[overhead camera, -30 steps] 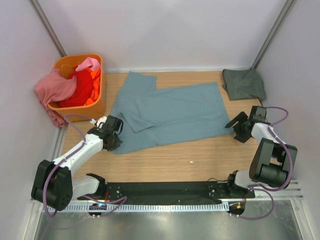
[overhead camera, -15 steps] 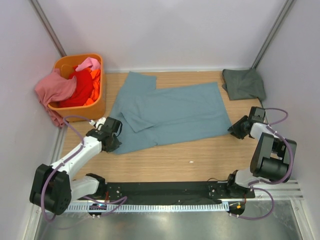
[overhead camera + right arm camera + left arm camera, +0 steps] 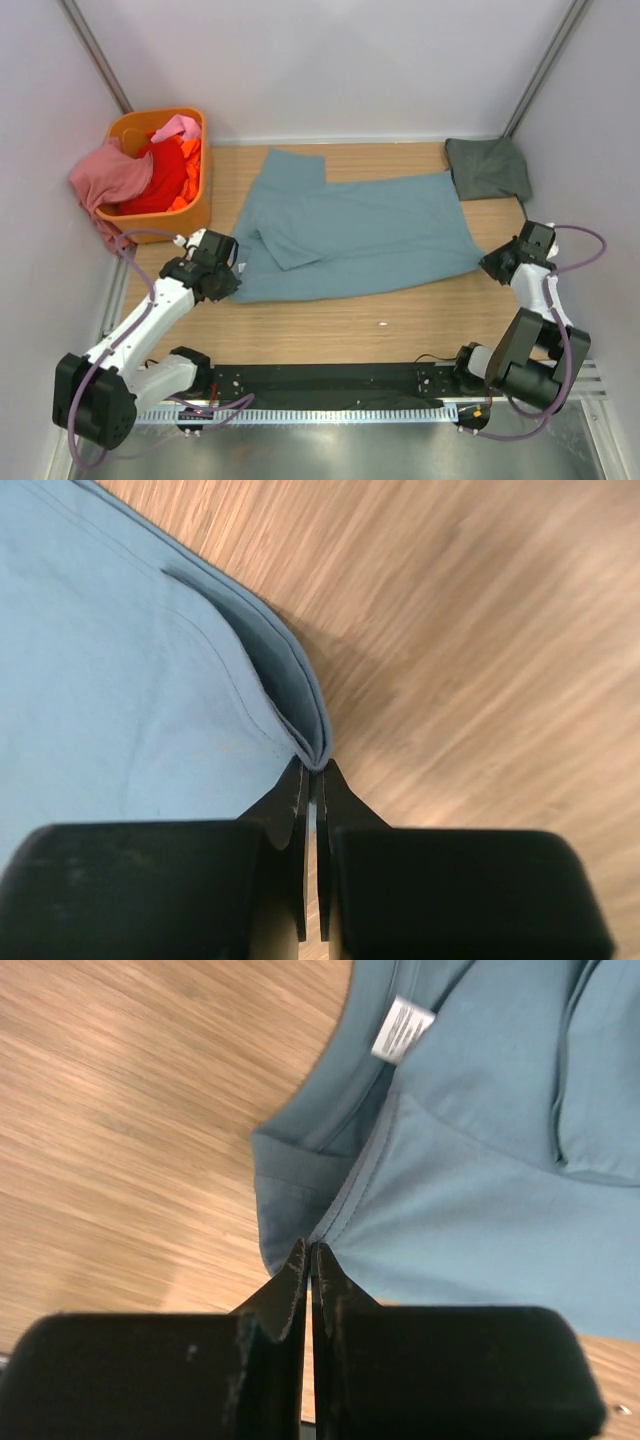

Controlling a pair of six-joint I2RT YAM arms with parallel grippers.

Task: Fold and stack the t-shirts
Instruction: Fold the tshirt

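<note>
1. Nearest first: both arms reach out from the near edge to opposite ends of 1 garment. The left gripper (image 3: 228,284) is closed on the near-left corner of the blue-teal t-shirt (image 3: 370,240). The right gripper (image 3: 487,264) is closed on its near-right corner.
2. Left wrist view: fingertips of the left gripper (image 3: 308,1260) are pressed together on a seam by the neckline, with the neck label (image 3: 403,1030) just beyond. That makes it the collar end.
3. Right wrist view: the right gripper (image 3: 312,770) pinches a doubled hem edge, and the cloth runs away to its left.
4. Key relation: the shirt lies with its near edge held up off the table (image 3: 400,320) and its long axis left-right between the 2 grippers. Each arm is at its own end, so neither is nearer. Everything not gripped lies on the far side of both grippers.
5. Judgement: both grippers probably let go of this near edge next.
6. Mid-cloth: 1 sleeve (image 3: 285,245) is folded in over the body. The other sleeve (image 3: 297,167) juts toward the far wall.
7. Far right: the dark grey-green t-shirt (image 3: 488,168) sits folded in the corner, just off the blue-teal one's far-right corner. It is the likely stack spot.
8. Far left: the orange basket (image 3: 165,222) holds the pink t-shirt (image 3: 110,175), draped over its rim, and the red t-shirt (image 3: 160,180). Orange cloth (image 3: 190,165) shows beside the red.
</note>
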